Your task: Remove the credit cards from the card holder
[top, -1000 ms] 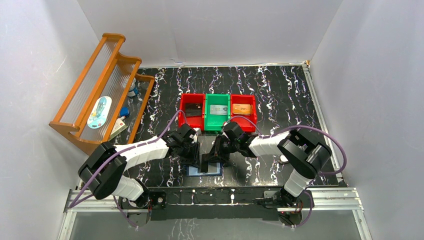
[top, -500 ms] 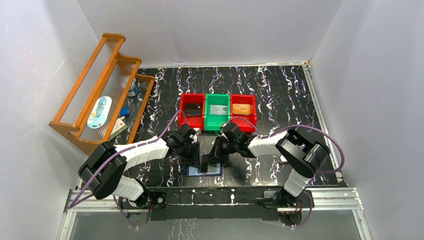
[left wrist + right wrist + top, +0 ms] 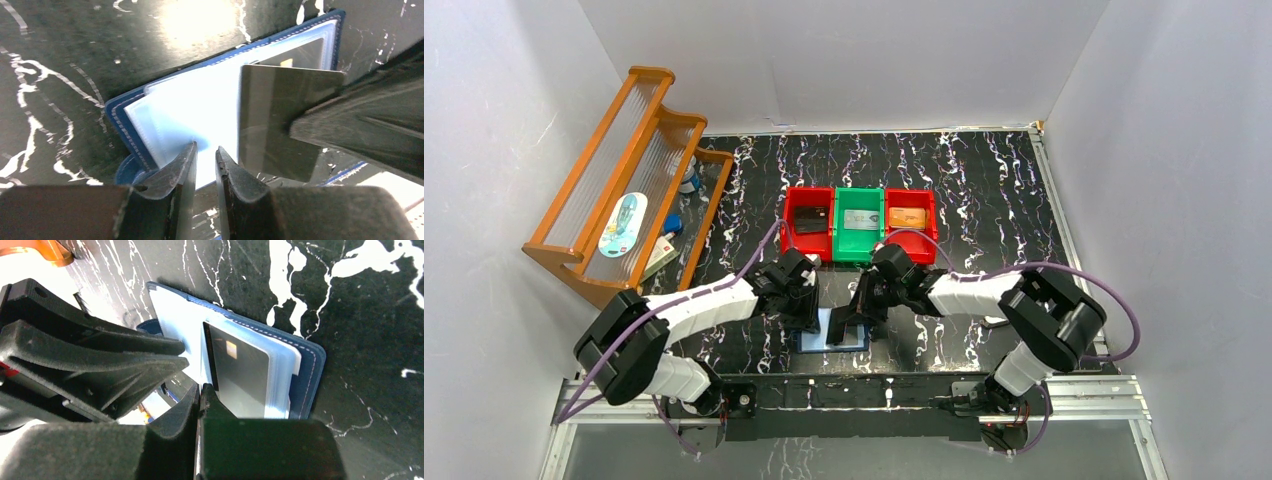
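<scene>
The right fingers have been clenched on a dark credit card — it is now drawn partway from the card holder, lying open on the near counter, its sleeve under the slightly open left fingers.

**Colours round our fingers: navy, pale blue and dk grey on blk-and-white marble.**

Betw. our blk left gripper and blk right gripper we see the card holder: navy cover w/ pale stitching, sleeves clear pale blue-white. At the right gripper's tips the credit card is plain dk grey w/ a dull sheen. Just behind it, a second credit card is dk w/ a small gold patch. Under both grippers the table is glossy blk w/ white veins. Beyond the fingertips sit a red bin, a green bin and a second red bin. In them are a dk card, a silver-grey card and an orange card. Far left of the left gripper, the rack is orange-brown wood. The arms are white & blk, the cables purple.
</scene>
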Controlling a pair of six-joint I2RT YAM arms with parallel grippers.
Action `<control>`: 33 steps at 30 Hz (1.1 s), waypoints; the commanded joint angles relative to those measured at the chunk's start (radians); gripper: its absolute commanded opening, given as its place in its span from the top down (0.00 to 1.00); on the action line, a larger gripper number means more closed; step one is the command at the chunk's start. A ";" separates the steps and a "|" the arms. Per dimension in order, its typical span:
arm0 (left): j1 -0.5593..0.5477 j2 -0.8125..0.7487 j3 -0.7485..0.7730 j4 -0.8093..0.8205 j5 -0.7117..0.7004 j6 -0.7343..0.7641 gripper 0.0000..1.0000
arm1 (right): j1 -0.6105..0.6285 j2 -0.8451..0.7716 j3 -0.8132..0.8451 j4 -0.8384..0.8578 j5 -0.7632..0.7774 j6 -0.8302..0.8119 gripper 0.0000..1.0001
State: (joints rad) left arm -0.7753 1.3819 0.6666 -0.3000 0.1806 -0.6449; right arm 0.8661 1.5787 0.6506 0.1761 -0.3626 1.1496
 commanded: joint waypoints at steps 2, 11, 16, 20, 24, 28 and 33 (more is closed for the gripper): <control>-0.002 -0.087 0.012 -0.085 -0.109 -0.027 0.77 | -0.006 -0.124 -0.015 -0.028 0.095 0.000 0.95; 0.002 -0.227 0.018 -0.118 -0.217 -0.070 0.59 | -0.021 -0.214 -0.060 0.026 0.136 0.026 0.96; 0.003 -0.286 0.026 -0.144 -0.272 -0.080 0.48 | -0.022 -0.120 -0.024 0.032 0.072 0.009 0.95; 0.002 -0.321 0.019 -0.151 -0.284 -0.088 0.42 | -0.020 -0.021 0.037 0.017 0.029 -0.011 0.95; 0.002 -0.331 0.015 -0.155 -0.284 -0.090 0.38 | -0.019 0.027 0.045 0.057 -0.020 -0.011 0.96; 0.002 -0.326 0.014 -0.154 -0.275 -0.090 0.35 | -0.019 0.005 0.047 0.045 -0.009 -0.015 0.95; 0.002 -0.304 0.023 -0.137 -0.243 -0.079 0.32 | -0.019 -0.097 0.060 -0.089 0.109 -0.050 0.95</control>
State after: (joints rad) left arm -0.7746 1.0725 0.6670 -0.4290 -0.0738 -0.7288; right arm 0.8482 1.5860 0.6662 0.1650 -0.3332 1.1408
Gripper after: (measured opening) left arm 0.668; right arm 0.073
